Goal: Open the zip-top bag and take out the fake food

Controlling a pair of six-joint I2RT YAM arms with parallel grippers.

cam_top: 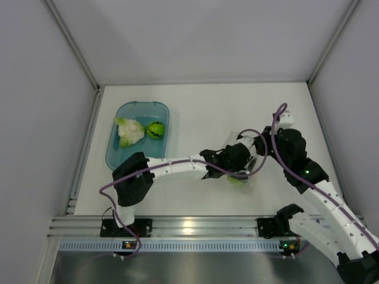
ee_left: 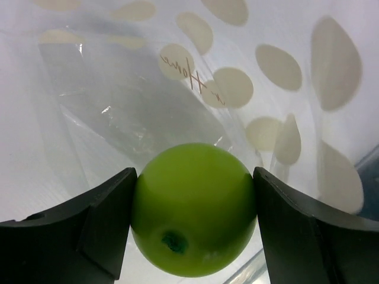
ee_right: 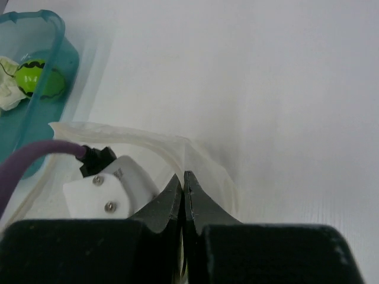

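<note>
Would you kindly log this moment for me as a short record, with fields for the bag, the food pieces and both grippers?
zip-top bag: open, with one arm reaching inside
left gripper: inside the bag, closed on the lime-green ball, fingers against both its sides
right gripper: shut, apparently pinching the bag's rim
leafy lump: in the teal tub
striped green ball: in the tub, beside the leafy lump
left to do: bring the lime-green ball out of the bag
</note>
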